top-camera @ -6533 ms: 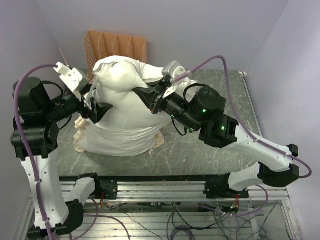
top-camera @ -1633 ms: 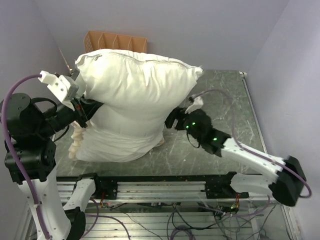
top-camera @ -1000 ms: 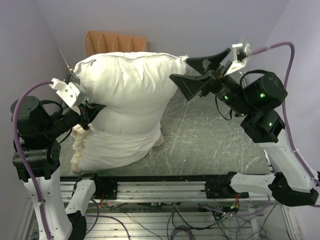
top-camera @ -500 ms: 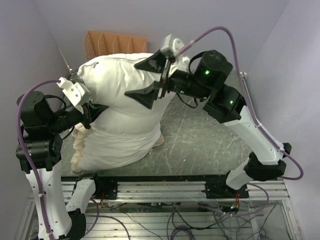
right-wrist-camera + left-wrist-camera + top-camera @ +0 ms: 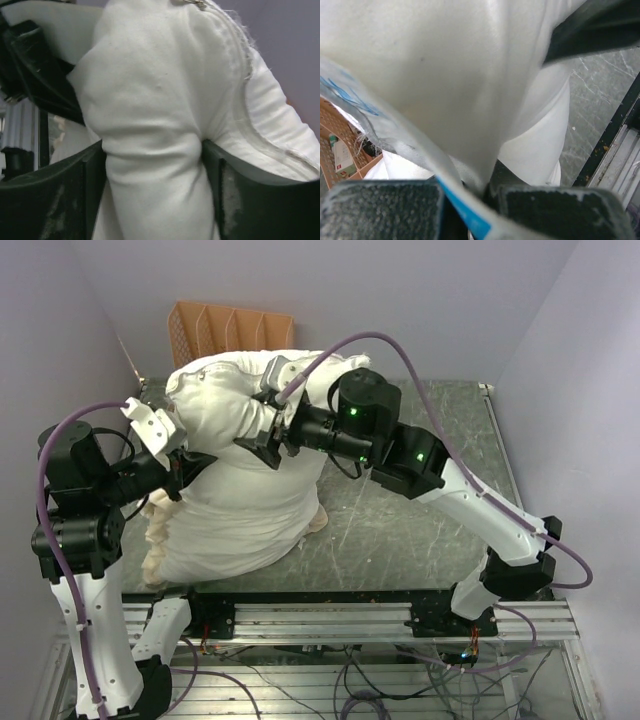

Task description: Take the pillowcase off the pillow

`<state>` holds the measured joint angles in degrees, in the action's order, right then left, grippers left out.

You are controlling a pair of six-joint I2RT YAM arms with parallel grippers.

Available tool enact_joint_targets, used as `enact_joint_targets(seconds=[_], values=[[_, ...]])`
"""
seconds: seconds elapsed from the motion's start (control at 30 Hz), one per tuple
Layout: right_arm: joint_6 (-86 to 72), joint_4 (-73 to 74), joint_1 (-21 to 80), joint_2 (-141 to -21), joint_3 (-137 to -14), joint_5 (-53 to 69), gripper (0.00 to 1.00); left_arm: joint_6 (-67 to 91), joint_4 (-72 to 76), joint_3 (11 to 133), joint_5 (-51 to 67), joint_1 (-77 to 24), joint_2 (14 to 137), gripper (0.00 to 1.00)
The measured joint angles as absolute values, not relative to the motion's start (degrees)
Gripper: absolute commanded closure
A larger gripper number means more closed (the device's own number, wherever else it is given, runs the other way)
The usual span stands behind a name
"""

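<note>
Right fingers [image 5: 50,200], wide, squeeze your plump white stuffed pillow [image 5: 150,125]; left fingers [image 5: 380,210] pinched shut on thin blue-printed cloth [image 5: 385,125].

Pale lilac plain walls [image 5: 400,290] close the space at the far side and at both flanks, evenly lit, with no hard shadows. The furniture is one dark grey-green marbled tabletop [image 5: 420,540], scuffed with pale scratches and edged by a thin white strip on the right. At its far left corner stands an orange slotted plastic rack [image 5: 230,328], against the wall. A black and silver metal rail [image 5: 340,612] runs along the near edge, and loose tangled cables [image 5: 380,680] hang below it.
</note>
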<state>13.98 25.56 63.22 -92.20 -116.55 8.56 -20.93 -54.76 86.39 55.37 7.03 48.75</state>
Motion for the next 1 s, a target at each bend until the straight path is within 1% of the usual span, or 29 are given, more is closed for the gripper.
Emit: enact_joint_targets(seconds=[0.03, 0.07, 0.1, 0.13, 0.17, 0.2, 0.23, 0.37, 0.57, 0.63, 0.73, 0.77, 0.83, 1.0], values=[[14.7, 25.1, 63.9, -92.5, -116.3, 6.1, 0.81, -20.9, -55.0, 86.6, 55.4, 7.0, 48.8, 0.87], [15.4, 24.4, 64.6, -92.7, -115.9, 3.6, 1.00, -20.8, -55.2, 86.7, 55.4, 7.0, 48.8, 0.70], [15.7, 23.7, 65.2, -92.8, -115.5, 1.1, 1.00, -20.8, -55.4, 86.8, 55.3, 7.0, 48.8, 0.49], [15.5, 23.0, 65.8, -92.9, -115.2, -1.3, 1.00, -21.0, -55.3, 87.0, 55.3, 7.0, 48.8, 0.29], [15.5, 22.1, 66.2, -92.9, -114.6, -3.6, 1.00, -21.2, -55.6, 87.4, 55.2, 7.1, 48.8, 0.11], [15.4, 20.4, 66.5, -92.6, -113.5, -6.4, 1.00, -21.4, -56.2, 88.1, 55.0, 7.1, 49.0, 0.02], [15.3, 19.4, 66.4, -92.1, -112.6, -8.0, 1.00, -22.4, -57.0, 88.7, 54.7, 7.1, 49.2, 0.00], [14.2, 15.5, 63.5, -87.4, -106.5, -10.5, 1.00, -26.2, -62.3, 91.6, 52.1, 7.1, 50.0, 0.00], [12.2, 14.7, 57.4, -78.1, -100.3, -10.0, 1.00, -29.7, -66.5, 92.1, 39.8, 7.1, 51.3, 0.01], [11.7, 14.5, 56.7, -75.4, -98.1, -10.0, 1.00, -31.4, -67.3, 91.0, 37.4, 7.1, 51.2, 0.03], [11.2, 14.5, 56.6, -72.8, -96.2, -9.8, 1.00, -33.8, -69.0, 88.5, 36.8, 7.1, 50.5, 0.14], [11.1, 14.5, 56.6, -72.4, -95.8, -9.6, 1.00, -34.2, -68.9, 87.5, 36.4, 7.1, 50.4, 0.17], [10.7, 14.4, 56.6, -72.0, -95.0, -9.4, 1.00, -34.7, -68.6, 85.3, 35.3, 7.1, 49.6, 0.18], [9.9, 14.4, 56.6, -71.9, -94.0, -6.7, 1.00, -35.6, -66.3, 82.6, 34.7, 7.1, 51.2, 0.18]])
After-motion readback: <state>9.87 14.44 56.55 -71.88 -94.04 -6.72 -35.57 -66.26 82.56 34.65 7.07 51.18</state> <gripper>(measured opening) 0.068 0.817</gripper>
